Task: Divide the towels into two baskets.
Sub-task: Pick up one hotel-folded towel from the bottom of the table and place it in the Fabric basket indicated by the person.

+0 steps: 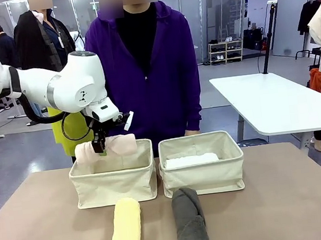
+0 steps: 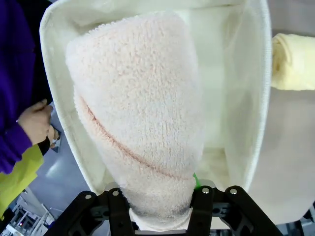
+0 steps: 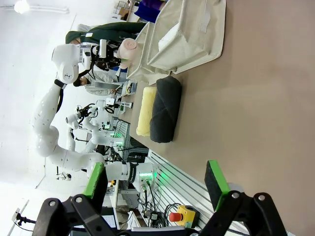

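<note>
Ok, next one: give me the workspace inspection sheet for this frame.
Surface: brown tabletop.
Job's things: pink towel held over left basket; white towel inside right basket; yellow towel and grey towel lie on the tabletop in front of the baskets.
Clutter: nothing seen.
Pincers: left pincer shut on pink towel; right pincer open, holding nothing.
Cables: black cable loops under the left arm.
Surroundings: person in a purple top behind the baskets; white table farther right.
</note>
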Controlling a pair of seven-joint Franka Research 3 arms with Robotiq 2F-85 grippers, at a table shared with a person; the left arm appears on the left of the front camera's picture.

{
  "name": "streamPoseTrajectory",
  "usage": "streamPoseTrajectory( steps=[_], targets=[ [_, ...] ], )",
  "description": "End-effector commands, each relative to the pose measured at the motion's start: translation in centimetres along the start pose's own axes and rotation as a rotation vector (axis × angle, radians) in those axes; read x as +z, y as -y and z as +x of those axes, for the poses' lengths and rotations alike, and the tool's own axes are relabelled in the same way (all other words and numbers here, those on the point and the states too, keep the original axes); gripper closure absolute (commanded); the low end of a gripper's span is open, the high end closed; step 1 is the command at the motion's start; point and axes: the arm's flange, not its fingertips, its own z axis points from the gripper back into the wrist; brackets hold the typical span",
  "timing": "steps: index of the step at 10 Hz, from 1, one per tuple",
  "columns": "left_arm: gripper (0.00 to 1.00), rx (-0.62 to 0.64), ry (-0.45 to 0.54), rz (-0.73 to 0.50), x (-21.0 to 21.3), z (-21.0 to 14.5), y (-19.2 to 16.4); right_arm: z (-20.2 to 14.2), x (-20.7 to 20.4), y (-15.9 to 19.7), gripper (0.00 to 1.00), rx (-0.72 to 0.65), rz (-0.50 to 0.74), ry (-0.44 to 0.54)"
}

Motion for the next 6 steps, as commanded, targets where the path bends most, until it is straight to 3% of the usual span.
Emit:
streamPoseTrajectory(
  steps=[1, 2, 3, 4, 5, 6],
  targets=[
    [0.57, 0.006, -0.031, 0.017, -0.4, 0.3, -1.0, -0.2, 0.2, -0.3, 0.00, 0.010, -0.003, -0.008],
    [0.57, 0.002, -0.034, 0.013, -0.8, 0.5, -1.2, -0.2, 0.2, -0.3, 0.00, 0.010, -0.003, -0.008],
    [0.39, 0.004, -0.045, 0.019, -1.2, 0.5, -1.6, -0.2, 0.2, -0.3, 0.00, 0.010, -0.003, -0.008],
    [0.30, -0.016, -0.041, 0.020, -1.7, 0.6, -1.9, -0.2, 0.2, -0.3, 0.00, 0.010, -0.003, -0.008],
    [0.14, -0.021, -0.038, 0.016, -2.0, 0.8, -2.0, -0.2, 0.2, -0.3, 0.00, 0.010, -0.003, -0.008],
    [0.06, -0.026, -0.025, 0.016, -2.0, 1.0, -1.9, -0.2, 0.2, -0.3, 0.00, 0.010, -0.003, -0.008]
  ],
)
